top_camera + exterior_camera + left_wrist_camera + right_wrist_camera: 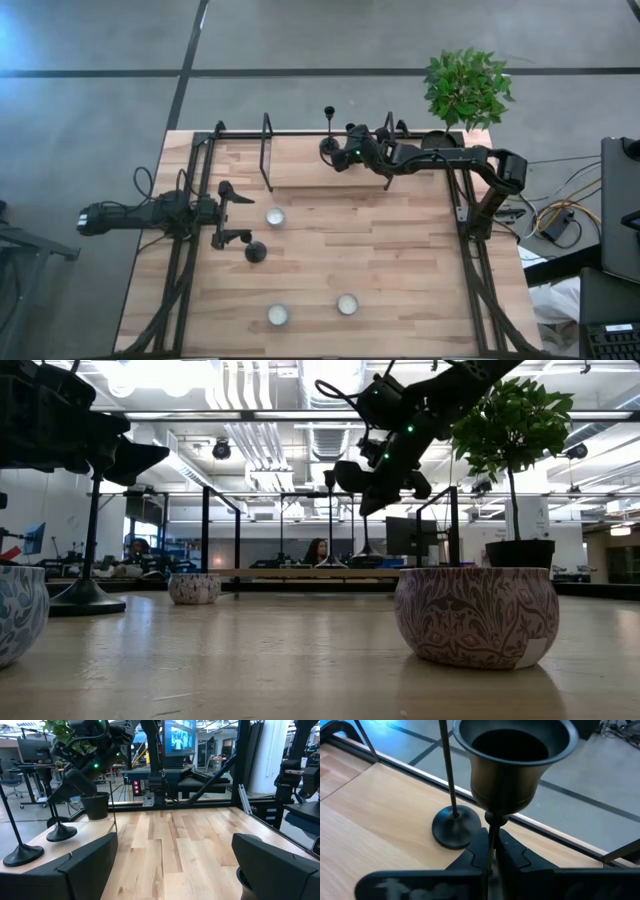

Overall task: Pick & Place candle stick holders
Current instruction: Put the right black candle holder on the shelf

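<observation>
Three black candle stick holders show. One stands on its round base (328, 148) near the table's far edge, and its base also shows in the right wrist view (454, 827). A second (512, 760) is in my right gripper (342, 158), which is shut on it right beside the first. The third (255, 250) stands on its base (88, 596) just beside the near finger of my left gripper (238, 215). That gripper is open and empty at the table's left. My right gripper pinches the holder's thin stem (491, 827) just below its cup, between the two fingers (479, 847). The fingers slant down from the table's right side and lie across the stem. The holder stands about upright; its base (61, 834) looks set on the raised wooden shelf by the far edge.
Three patterned white candle cups stand on the table (275, 217), (278, 315), (347, 304). A potted green plant (466, 88) is at the far right corner. A black metal frame (266, 150) rises near the far edge. Bare wood lies at the middle and right (400, 250).
</observation>
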### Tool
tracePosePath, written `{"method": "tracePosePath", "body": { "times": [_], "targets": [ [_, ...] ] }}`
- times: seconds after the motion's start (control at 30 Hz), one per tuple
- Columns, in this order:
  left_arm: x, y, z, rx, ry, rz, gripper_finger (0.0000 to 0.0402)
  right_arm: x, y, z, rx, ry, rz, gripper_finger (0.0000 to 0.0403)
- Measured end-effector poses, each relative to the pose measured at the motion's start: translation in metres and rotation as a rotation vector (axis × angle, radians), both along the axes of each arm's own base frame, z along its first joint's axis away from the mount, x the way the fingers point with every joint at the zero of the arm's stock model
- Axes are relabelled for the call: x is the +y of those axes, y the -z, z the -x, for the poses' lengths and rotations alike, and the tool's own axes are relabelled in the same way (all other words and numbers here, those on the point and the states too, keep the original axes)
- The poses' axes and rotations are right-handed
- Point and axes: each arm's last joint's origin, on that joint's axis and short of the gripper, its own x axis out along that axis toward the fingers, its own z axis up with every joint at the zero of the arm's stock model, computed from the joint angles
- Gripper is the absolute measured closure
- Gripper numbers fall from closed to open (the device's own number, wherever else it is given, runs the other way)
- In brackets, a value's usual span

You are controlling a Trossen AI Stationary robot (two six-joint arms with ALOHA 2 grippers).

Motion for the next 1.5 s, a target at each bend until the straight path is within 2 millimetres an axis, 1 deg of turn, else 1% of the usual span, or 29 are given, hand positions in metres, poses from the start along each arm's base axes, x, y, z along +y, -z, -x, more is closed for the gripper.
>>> {"method": "tracePosePath", "body": {
  "times": [0.2, 0.43, 0.7, 1.1, 1.37, 1.5],
  "targets": [
    [0.0, 0.0, 0.0, 0.0, 0.0, 0.0, 0.0003, 0.001, 0.007, 0.001, 0.018, -0.001, 0.009, 0.0394],
    [0.0, 0.0, 0.0, 0.0, 0.001, 0.0, 0.0003, 0.002, 0.019, 0.004, -0.011, 0.001, 0.02, 0.0394],
    [0.0, 0.0, 0.0, 0.0, 0.001, 0.0, 0.0003, 0.0, 0.019, 0.004, 0.008, -0.024, 0.047, 0.0394],
    [0.0, 0.0, 0.0, 0.0, 0.001, 0.0, 0.0003, -0.003, 0.019, 0.006, 0.001, -0.02, 0.037, 0.0394],
    [0.0, 0.0, 0.0, 0.0, 0.0, 0.0, 0.0003, -0.004, 0.019, 0.006, 0.0, -0.021, 0.034, 0.0389],
    [0.0, 0.0, 0.0, 0.0, 0.0, 0.0, 0.0003, -0.004, 0.019, 0.006, -0.001, -0.019, 0.033, 0.0379]
  ]
}}
